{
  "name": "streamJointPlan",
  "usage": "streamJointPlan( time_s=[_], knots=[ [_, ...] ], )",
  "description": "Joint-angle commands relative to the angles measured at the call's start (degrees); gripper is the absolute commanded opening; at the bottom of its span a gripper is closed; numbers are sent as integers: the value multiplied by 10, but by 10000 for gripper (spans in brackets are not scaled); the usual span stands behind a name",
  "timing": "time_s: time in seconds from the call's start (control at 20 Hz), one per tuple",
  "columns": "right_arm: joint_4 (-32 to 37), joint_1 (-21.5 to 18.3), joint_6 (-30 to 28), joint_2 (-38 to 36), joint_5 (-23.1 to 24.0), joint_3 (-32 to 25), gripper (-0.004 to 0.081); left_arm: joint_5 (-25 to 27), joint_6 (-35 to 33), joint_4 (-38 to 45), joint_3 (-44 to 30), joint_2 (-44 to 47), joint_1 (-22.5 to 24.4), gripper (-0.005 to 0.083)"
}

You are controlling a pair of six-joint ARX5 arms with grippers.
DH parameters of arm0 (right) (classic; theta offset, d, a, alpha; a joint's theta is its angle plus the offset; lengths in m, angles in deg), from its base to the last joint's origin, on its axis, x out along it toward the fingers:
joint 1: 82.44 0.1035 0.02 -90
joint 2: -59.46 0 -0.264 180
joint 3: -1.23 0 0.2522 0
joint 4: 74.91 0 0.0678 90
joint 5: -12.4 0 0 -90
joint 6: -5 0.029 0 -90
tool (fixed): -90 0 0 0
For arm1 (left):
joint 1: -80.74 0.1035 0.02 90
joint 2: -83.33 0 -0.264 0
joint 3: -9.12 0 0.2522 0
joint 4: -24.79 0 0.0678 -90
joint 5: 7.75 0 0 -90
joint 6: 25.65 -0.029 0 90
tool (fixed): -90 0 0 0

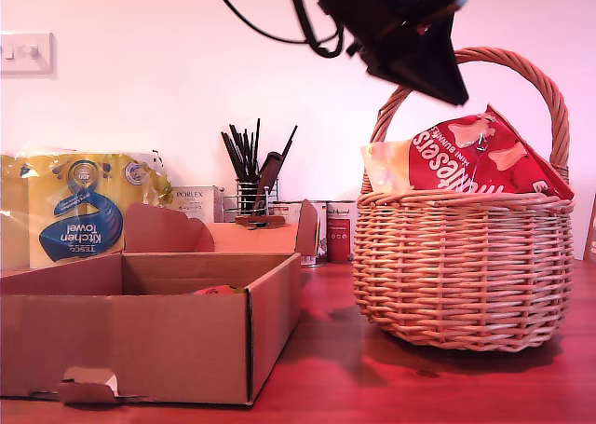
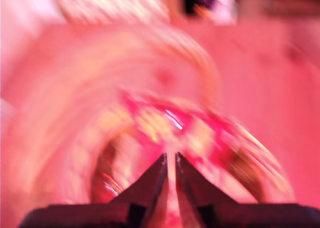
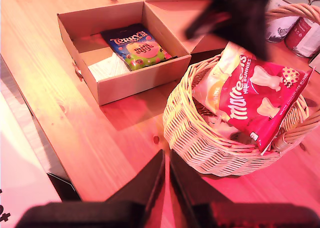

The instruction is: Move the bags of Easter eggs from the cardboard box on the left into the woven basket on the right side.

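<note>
The woven basket [image 1: 461, 266] stands on the exterior view's right and holds a red bag of Easter eggs [image 1: 484, 158] leaning out over its rim, with a pale bag [image 1: 386, 168] behind it. My first gripper [image 1: 447, 84] hangs just above the basket, its fingers [image 2: 155, 180] shut and empty over the blurred red bag [image 2: 170, 120]. The cardboard box [image 1: 130, 335] is on the exterior view's left. Inside the box [image 3: 125, 85] lie a blue-and-green bag [image 3: 137, 47] and a white bag [image 3: 111, 67]. My second gripper [image 3: 166, 158] is shut and empty, high above the table beside the basket [image 3: 200, 133].
Behind the box stand a yellow-and-blue kitchen towel pack [image 1: 79, 205], a white Porlex carton [image 1: 194, 202], a black wire utensil holder [image 1: 253, 186] and tins [image 1: 337, 230]. Bare wooden tabletop [image 3: 100, 138] lies between box and basket.
</note>
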Motion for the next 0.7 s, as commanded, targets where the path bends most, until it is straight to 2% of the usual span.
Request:
streamJointPlan(
  time_s=[0.0,0.4,0.65],
  knots=[
    [3,2,-2,-2,-2,3,-13,4,0,25,-10,-56,0,-19],
    [3,2,-2,-2,-2,3,-13,18,0,62,-10,-122,-3,-19],
    [3,2,-6,-2,-2,3,-13,20,0,63,-10,-106,-4,-19]
  ],
)
